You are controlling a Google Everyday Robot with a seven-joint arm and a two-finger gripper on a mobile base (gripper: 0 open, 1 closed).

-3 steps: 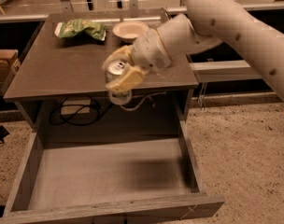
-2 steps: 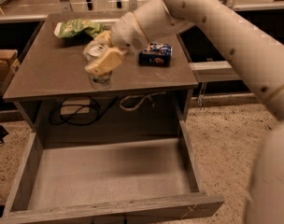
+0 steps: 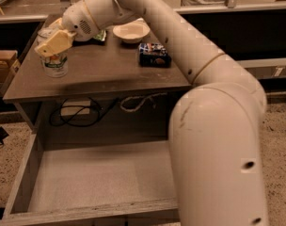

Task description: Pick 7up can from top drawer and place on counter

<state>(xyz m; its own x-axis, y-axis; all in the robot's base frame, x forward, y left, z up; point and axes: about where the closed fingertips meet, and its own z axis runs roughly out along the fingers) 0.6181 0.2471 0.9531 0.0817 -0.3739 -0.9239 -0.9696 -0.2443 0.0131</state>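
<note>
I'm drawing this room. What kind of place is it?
Probably a robotics lab: a counter holding a bowl and blue can, an open drawer below, the gripper at the 7up can near the counter's left edge.

Your tool (image 3: 48, 44), closed round the can (image 3: 54, 66) at the left edge of the worktop (image 3: 110, 69), looks like matt tan plastic. The can is pale, faintly shiny metal. You see a smooth, dull brown worktop, a grey wood-grain drawer (image 3: 96, 178), a satin cream arm (image 3: 213, 140) and a glossy bowl (image 3: 131, 31).
</note>
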